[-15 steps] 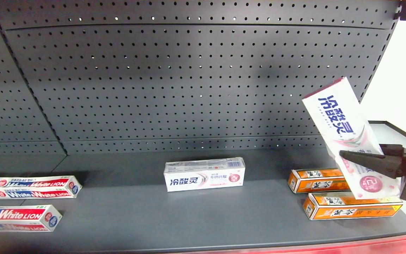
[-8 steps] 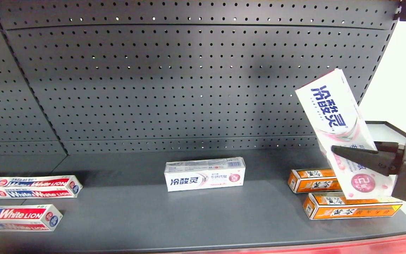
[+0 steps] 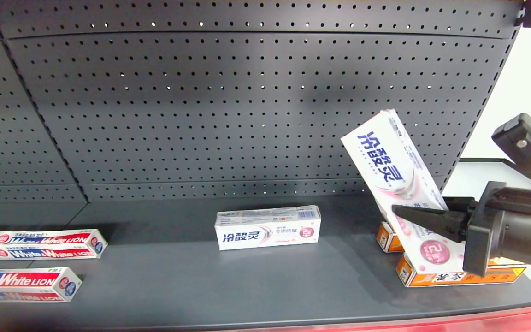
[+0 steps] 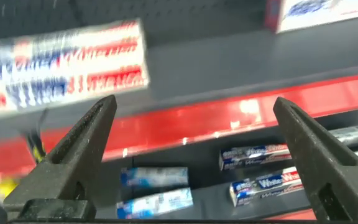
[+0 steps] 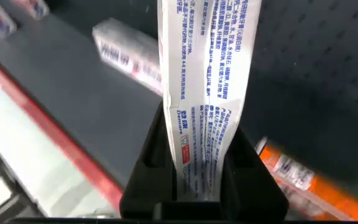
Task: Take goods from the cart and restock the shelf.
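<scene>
My right gripper [image 3: 408, 214] is shut on the lower part of a white and pink toothpaste box [image 3: 387, 170]. The box stands tilted, top leaning left, above the right end of the grey shelf [image 3: 178, 286] and over two orange boxes. In the right wrist view the box [image 5: 207, 81] rises from between the shut fingers of the right gripper [image 5: 204, 165]. A matching white and pink box [image 3: 268, 227] lies flat mid-shelf. My left gripper [image 4: 194, 115] is open and holds nothing, level with the shelf's red front edge [image 4: 229, 115].
Two orange boxes [image 3: 454, 276] [image 3: 387, 237] lie on the shelf under the held box. Two red, white and blue boxes [image 3: 39, 244] [image 3: 23, 283] lie at the shelf's left end. A perforated back panel [image 3: 247, 115] closes the rear. Lower shelves hold blue and white boxes [image 4: 260, 158].
My right gripper has carried the white and pink box leftward and further over the shelf, so it now covers more of the orange boxes. The boxes lying on the shelf have not moved.
</scene>
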{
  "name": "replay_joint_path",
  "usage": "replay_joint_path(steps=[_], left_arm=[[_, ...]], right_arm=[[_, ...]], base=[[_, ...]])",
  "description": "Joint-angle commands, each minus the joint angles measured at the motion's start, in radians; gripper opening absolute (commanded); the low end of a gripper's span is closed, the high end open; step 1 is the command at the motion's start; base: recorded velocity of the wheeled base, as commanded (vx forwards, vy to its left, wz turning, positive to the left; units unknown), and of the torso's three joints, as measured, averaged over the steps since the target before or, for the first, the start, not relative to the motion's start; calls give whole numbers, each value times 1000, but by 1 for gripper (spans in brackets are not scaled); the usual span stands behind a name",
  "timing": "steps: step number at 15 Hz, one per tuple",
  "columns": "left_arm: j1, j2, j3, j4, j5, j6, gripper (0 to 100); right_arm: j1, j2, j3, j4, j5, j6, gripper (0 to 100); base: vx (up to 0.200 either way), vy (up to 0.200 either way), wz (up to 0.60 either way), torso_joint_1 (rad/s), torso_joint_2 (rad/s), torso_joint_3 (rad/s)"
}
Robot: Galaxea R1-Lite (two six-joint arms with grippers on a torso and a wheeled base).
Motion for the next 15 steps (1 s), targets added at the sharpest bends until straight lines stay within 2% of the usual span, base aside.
replay_joint_path(steps=[1, 2, 3, 4, 6, 7, 8, 10, 12, 14, 15], left_arm=[[-68, 133, -161, 65, -35, 43, 100], [-117, 197, -204, 65, -35, 95, 100], [-125, 210, -210, 65, -35, 105, 100], [-174, 352, -301, 73, -15, 144, 100], [-183, 540, -381, 47, -21, 148, 100], [-185, 544, -384, 44, -21, 148, 100], [-228, 681, -428, -50, -36, 148, 100], [-272, 797, -460, -111, -64, 154, 100], [-286, 897, -485, -127, -116, 157, 100], [-278, 966, -477, -217, -187, 161, 100], [-271, 1035, -483, -286, -247, 158, 100]], right_arm=[[3, 37, -42, 5, 0, -1, 0], [4, 36, -43, 5, 0, -1, 0], [4, 36, -43, 5, 0, -1, 0], [7, 28, -45, 5, -2, -3, 0], [18, 20, -47, 5, 0, -12, 0], [18, 20, -45, 5, 0, -13, 0], [20, 20, -45, 5, 1, -21, 0], [32, 17, -45, 3, 7, -21, 0], [40, 17, -45, 3, 12, -23, 0], [47, 16, -43, 2, 12, -23, 0], [52, 6, -45, 2, 12, -23, 0]], base=[[0, 0, 0, 0, 0, 0], [0, 0, 0, 0, 0, 0], [0, 0, 0, 0, 0, 0], [0, 0, 0, 0, 0, 0], [0, 0, 0, 0, 0, 0], [0, 0, 0, 0, 0, 0], [0, 0, 0, 0, 0, 0], [0, 0, 0, 0, 0, 0], [0, 0, 0, 0, 0, 0], [0, 0, 0, 0, 0, 0], [0, 0, 0, 0, 0, 0]])
